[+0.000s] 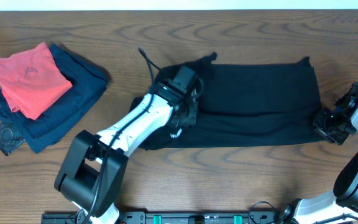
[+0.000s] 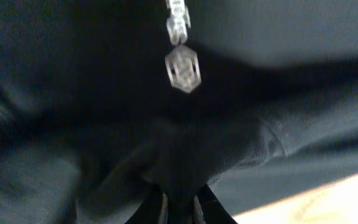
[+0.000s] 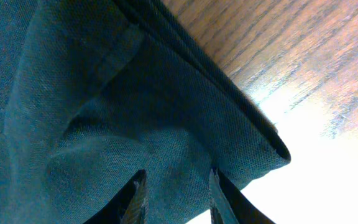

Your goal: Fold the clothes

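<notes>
The black T-shirt [image 1: 260, 99] lies spread sideways across the middle of the wooden table. My left gripper [image 1: 188, 109] is at its bunched left end. In the left wrist view the jaws [image 2: 179, 208] are shut on a pinch of the black fabric [image 2: 73, 93], with the small white logo [image 2: 183, 67] just beyond them. My right gripper [image 1: 324, 122] is at the shirt's lower right corner. In the right wrist view its fingers [image 3: 176, 199] are parted over the fabric near the hemmed corner, right at the cloth's edge.
A coral-red folded garment [image 1: 30, 78] lies on a navy-blue folded garment [image 1: 79, 87] at the far left, with a dark patterned piece [image 1: 2, 127] under them. Bare wood table [image 1: 241, 180] runs along the front and also shows in the right wrist view [image 3: 303, 74].
</notes>
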Controlling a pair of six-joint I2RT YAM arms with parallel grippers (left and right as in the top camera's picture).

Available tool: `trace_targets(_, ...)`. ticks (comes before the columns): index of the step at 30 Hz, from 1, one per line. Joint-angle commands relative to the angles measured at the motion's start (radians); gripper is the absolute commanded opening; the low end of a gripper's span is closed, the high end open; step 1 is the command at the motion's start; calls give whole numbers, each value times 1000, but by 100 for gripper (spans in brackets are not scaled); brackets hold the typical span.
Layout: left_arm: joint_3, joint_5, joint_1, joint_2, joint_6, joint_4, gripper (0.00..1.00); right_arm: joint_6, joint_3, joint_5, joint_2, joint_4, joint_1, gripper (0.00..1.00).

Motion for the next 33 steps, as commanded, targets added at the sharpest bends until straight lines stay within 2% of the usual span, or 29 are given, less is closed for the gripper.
trace_targets(1,12,-42,7,0,13,17,19,-14,0,10,8,-2,0,31)
trace_targets(4,12,-42,6,2,18,17,46,-14,0,10,8,-5,0,31)
trace_targets(6,12,-43,11,0,54,-5,53,-22,0,10,8,-5,0,31)
trace_targets(15,4,-142,139,-11,56,-211,55,-23,0,11,8,-5,0,31)
trace_targets(19,-48,-142,203,-11,12,-185,55,-37,0,43,8,-22,0,31)
trace_targets(26,-190,-143,248,-11,12,-48,56,-40,-1,106,8,-46,0,32)
trace_targets(33,-277,-142,248,-11,12,-99,57,-7,-1,219,8,-122,-11,30)
